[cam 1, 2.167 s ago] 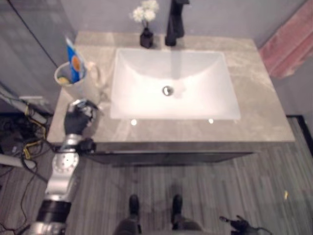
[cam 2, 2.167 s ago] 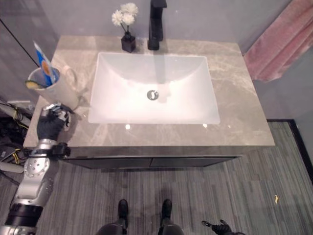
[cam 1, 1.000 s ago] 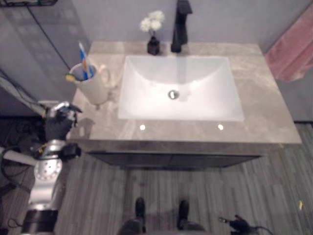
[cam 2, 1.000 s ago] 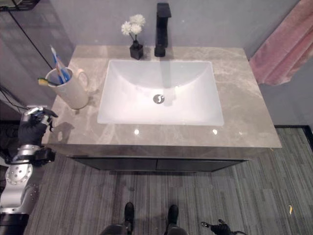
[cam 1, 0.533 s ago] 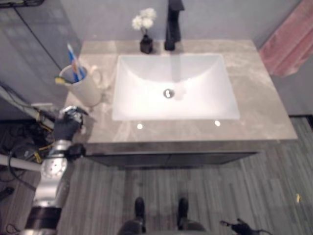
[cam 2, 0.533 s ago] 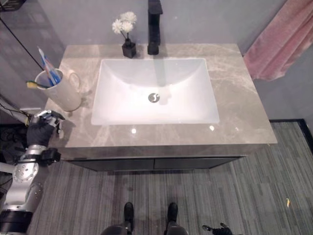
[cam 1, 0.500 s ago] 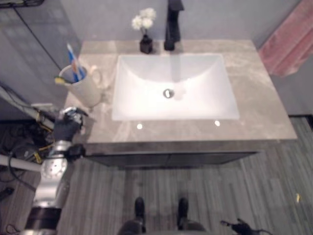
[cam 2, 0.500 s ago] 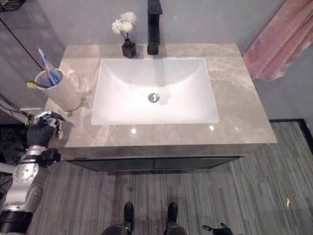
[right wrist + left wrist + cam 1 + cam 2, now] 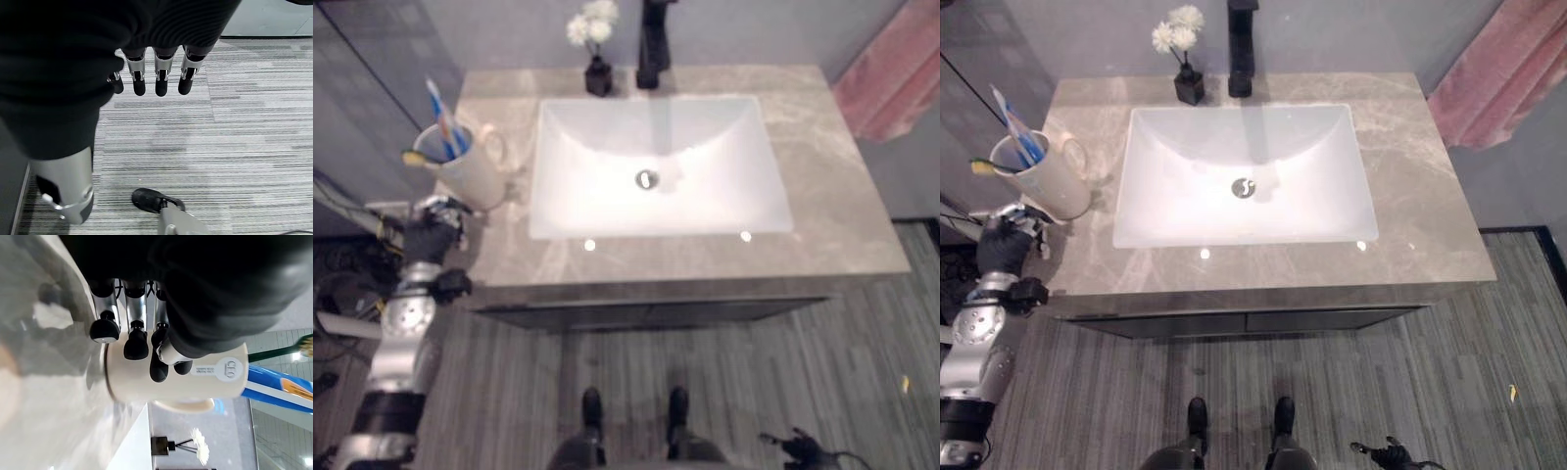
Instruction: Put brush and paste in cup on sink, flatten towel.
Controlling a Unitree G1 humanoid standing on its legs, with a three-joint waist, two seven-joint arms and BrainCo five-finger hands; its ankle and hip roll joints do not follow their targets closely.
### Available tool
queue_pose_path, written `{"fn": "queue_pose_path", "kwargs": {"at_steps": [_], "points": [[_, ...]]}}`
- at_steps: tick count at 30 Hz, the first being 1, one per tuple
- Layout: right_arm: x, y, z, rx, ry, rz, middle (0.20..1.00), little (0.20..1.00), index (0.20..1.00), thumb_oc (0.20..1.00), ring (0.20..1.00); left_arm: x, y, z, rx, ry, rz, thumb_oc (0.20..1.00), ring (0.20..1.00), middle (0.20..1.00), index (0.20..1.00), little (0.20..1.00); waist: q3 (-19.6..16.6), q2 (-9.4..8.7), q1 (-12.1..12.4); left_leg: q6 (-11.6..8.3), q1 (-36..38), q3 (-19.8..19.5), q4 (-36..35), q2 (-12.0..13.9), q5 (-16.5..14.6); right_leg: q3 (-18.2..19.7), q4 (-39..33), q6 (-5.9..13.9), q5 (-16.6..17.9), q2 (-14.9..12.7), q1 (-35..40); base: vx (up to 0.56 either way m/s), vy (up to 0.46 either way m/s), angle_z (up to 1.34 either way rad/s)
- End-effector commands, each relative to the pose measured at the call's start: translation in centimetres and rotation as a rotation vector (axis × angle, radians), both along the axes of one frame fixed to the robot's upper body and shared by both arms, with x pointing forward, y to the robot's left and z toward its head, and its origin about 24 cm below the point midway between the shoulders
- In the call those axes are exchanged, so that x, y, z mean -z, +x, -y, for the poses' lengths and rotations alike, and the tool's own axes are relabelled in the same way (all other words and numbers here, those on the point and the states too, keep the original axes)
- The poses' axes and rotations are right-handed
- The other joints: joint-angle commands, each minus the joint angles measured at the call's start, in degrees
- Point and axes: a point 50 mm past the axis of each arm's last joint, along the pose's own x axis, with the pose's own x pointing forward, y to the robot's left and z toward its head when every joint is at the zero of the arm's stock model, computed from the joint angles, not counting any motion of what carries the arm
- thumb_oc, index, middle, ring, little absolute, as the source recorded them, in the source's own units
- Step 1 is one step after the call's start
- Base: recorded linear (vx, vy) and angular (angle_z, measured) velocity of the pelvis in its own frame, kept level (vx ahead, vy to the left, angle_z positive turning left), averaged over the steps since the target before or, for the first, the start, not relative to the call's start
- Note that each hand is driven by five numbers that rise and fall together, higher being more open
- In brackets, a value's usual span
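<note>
The cup [image 9: 1038, 181] stood on the counter [image 9: 1410, 196] at the sink's [image 9: 1244, 176] left side, close to the counter's left edge, with the brush [image 9: 984, 167] and the blue paste tube [image 9: 1016, 127] both leaning inside it, so that half of the task looked done. The towel [image 9: 1498, 78] hung pink and rumpled on the wall to the sink's far right, untouched, and flattening it was judged the step left.

The left hand [image 9: 1007, 240] hovered just off the counter's left edge, near the cup on its front side. In the left wrist view its fingers [image 9: 134, 340] were curled nearly shut, holding nothing, with the cup [image 9: 171, 377] just past their tips. The chief risk was a careless pull-away or swing: those fingertips could clip the cup's base or handle and tip it, spilling brush and paste or sending the cup over the near edge. The tall paste tube made the cup top-heavy, which would worsen any knock.

The right hand [image 9: 156, 73] hung low over the floor, fingers straight and empty, well apart from the towel. Reaching it would mean crossing the counter's right end; a misjudged grab could drag the cloth off the wall.

Behind the sink stood a black faucet [image 9: 1241, 49] and a small vase of white flowers [image 9: 1182, 59], both clear of either path.
</note>
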Motion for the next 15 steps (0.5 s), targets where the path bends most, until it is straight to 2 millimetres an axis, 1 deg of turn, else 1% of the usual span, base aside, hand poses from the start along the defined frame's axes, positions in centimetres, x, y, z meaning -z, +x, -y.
{"fn": "queue_pose_path", "kwargs": {"at_steps": [1, 2, 3, 5, 7, 10, 12, 14, 15], "points": [[-1.0, 0.5, 2.0, -0.017, -0.066, -0.005, 1.0, 1.0, 1.0, 1.0, 1.0, -4.9, 0.9, -1.0, -0.023, 0.023, 0.18, 0.2, 0.2, 0.2, 0.2, 0.2, 2.3, 0.0, -0.4, 0.87, -1.5, -4.6, 0.7, -0.3, -2.4, -2.0, -0.1, 1.46, -1.1, -1.1, 0.9, 0.0, 0.01, -0.04], [-1.0, 0.5, 2.0, -0.017, -0.066, -0.004, 1.0, 1.0, 1.0, 1.0, 1.0, -4.9, 0.9, -1.0, -0.022, 0.023, 0.181, 0.2, 0.2, 0.2, 0.2, 0.2, 2.3, -0.02, -0.4, 0.87, -1.5, -4.6, 0.7, -0.4, -2.4, -2.0, -0.1, 1.46, -1.1, -1.1, 0.9, 0.0, 0.0, 0.0], [-1.0, 0.5, 2.2, -0.016, -0.071, -0.009, 1.0, 1.0, 1.0, 1.0, 1.0, -5.6, 1.0, -1.0, -0.024, 0.038, 0.192, 0.2, 0.2, 0.2, 0.2, 0.2, 2.5, -0.01, -0.5, 0.9, -2.0, -4.6, 0.7, -0.4, -2.3, -1.9, -0.1, 1.53, -1.0, -1.1, 0.4, 0.0, 0.0, 0.0], [-1.1, 0.7, 2.3, -0.021, -0.074, -0.003, 1.0, 1.0, 1.0, 1.0, 1.0, -6.0, 1.3, -1.1, -0.026, 0.03, 0.201, 0.2, 0.2, 0.2, 0.2, 0.2, 2.7, 0.03, -0.7, 0.89, -2.4, -4.6, 0.7, -0.4, -2.1, -1.7, -0.1, 1.57, -0.9, -1.1, -0.2, 0.0, 0.0, 0.0], [-1.1, 0.7, 2.3, -0.02, -0.073, -0.003, 1.0, 1.0, 1.0, 1.0, 1.0, -6.0, 1.3, -1.0, -0.025, 0.031, 0.202, 0.2, 0.2, 0.2, 0.2, 0.2, 2.7, 0.01, -0.7, 0.89, -2.4, -4.5, 0.7, -0.4, -2.1, -1.6, -0.1, 1.57, -0.8, -1.1, -0.2, 0.0, 0.0, 0.0], [-1.2, 1.3, 2.1, -0.032, -0.074, 0.013, 1.0, 1.0, 1.0, 1.0, 1.0, -6.3, 1.7, -0.8, -0.023, 0.028, 0.21, 0.2, 0.2, 0.2, 0.2, 0.2, 3.2, -0.11, -0.9, 0.92, -3.2, -4.2, 0.7, -0.3, -1.9, -0.7, -0.1, 1.57, -0.5, -1.0, -1.4, 0.0, 0.001, -0.02], [-1.4, 1.9, 2.1, -0.04, -0.079, 0.029, 1.0, 1.0, 1.0, 1.0, 1.0, -7.0, 2.2, -0.6, -0.033, 0.032, 0.229, 0.2, 0.2, 0.2, 0.2, 0.2, 3.5, -0.08, -1.0, 0.91, -3.9, -4.0, 0.7, -0.2, -1.8, -0.2, -0.1, 1.63, -0.4, -0.9, -2.3, 0.0, -0.004, -0.15], [-1.4, 1.9, 2.1, -0.037, -0.079, 0.03, 1.0, 1.0, 1.0, 1.0, 1.0, -6.9, 2.1, -0.6, -0.033, 0.036, 0.227, 0.2, 0.2, 0.2, 0.2, 0.2, 3.5, -0.1, -1.0, 0.92, -3.9, -3.9, 0.7, -0.1, -1.8, -0.1, -0.1, 1.64, -0.3, -0.9, -2.5, 0.0, -0.016, -0.14], [-1.3, 1.8, 2.0, -0.029, -0.074, 0.032, 1.0, 1.0, 1.0, 1.0, 1.0, -6.6, 1.7, -0.5, -0.027, 0.05, 0.221, 0.2, 0.2, 0.2, 0.2, 0.2, 3.5, -0.15, -0.7, 0.89, -3.7, -3.8, 0.7, 0.0, -1.9, 0.1, -0.1, 1.54, -0.4, -0.8, -2.4, 0.01, -0.018, -0.05]]}}
